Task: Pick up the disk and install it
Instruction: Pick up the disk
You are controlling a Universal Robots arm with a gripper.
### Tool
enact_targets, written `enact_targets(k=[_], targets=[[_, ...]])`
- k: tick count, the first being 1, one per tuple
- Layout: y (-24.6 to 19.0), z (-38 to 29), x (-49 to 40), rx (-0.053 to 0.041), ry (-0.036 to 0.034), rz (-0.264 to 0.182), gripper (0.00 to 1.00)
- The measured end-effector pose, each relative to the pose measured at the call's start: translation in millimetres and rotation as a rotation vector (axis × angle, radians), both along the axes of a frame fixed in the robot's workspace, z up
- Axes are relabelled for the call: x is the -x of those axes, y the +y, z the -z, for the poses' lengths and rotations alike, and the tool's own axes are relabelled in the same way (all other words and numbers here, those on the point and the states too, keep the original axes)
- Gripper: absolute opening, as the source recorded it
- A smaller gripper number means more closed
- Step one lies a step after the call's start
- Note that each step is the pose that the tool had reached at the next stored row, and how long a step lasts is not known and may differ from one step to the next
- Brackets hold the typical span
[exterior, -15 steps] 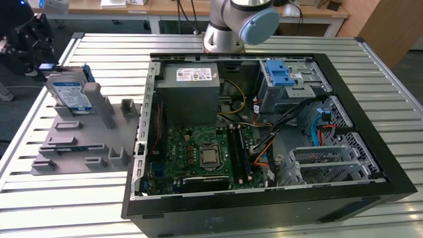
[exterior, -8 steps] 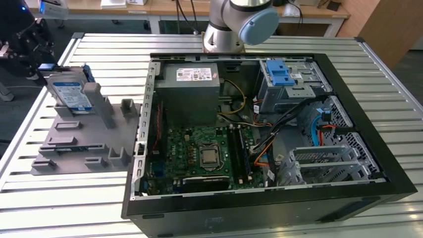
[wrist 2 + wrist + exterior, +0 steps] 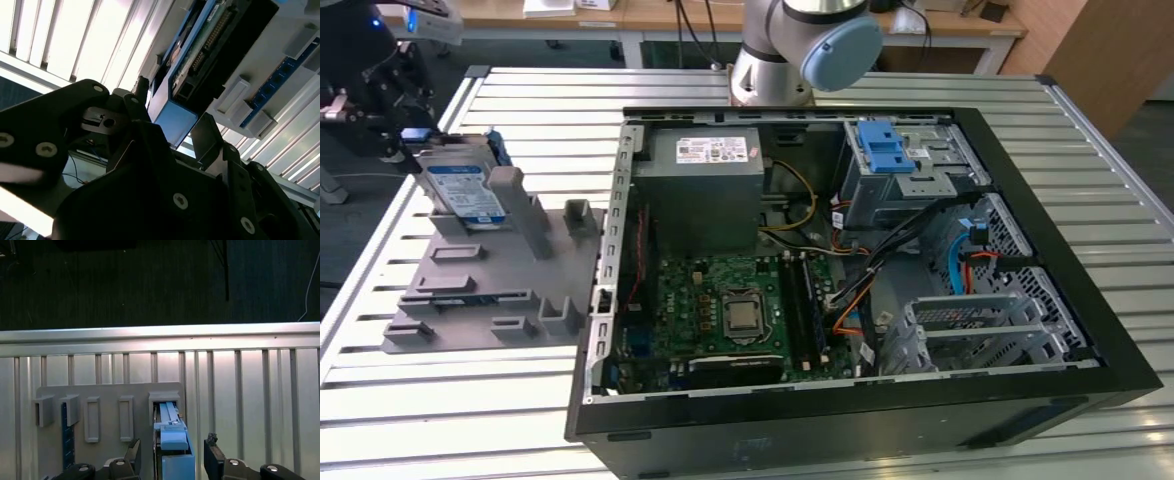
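Observation:
The disk (image 3: 460, 190) is a silver drive with a white-and-blue label in a blue carrier. It stands upright in a slot of the grey holder plate (image 3: 494, 290) at the exterior view's left. My gripper (image 3: 416, 140) hangs at the disk's upper far end. In the first wrist view the gripper (image 3: 172, 450) is open and straddles the disk (image 3: 172, 440), with a gap between each finger and the blue carrier. In the second wrist view the disk's connector edge (image 3: 200, 50) and blue frame sit just ahead of the gripper (image 3: 175, 105).
An open black computer case (image 3: 1067, 250) lies to the exterior view's right of the holder. Inside are a grey power-supply box (image 3: 707, 170), a green motherboard (image 3: 734, 310) and a drive cage with a blue latch (image 3: 887, 150). The slatted metal table (image 3: 250, 390) ends just beyond the holder.

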State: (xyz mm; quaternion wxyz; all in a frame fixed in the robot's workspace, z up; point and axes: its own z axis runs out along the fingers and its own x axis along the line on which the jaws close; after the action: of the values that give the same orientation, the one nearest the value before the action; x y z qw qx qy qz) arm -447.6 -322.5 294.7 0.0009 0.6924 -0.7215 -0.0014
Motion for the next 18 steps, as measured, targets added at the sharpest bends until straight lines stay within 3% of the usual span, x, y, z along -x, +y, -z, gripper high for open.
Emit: enact_targets(k=[3, 4, 18], targets=[[0.0, 0.5, 0.1, 0.0002, 0.0004, -0.002, 0.57], [0.1, 0.7, 0.1, 0.0001, 0.0003, -0.002, 0.5], [0.0, 6.0, 0.1, 0.0005, 0.0004, -0.002, 0.5]])
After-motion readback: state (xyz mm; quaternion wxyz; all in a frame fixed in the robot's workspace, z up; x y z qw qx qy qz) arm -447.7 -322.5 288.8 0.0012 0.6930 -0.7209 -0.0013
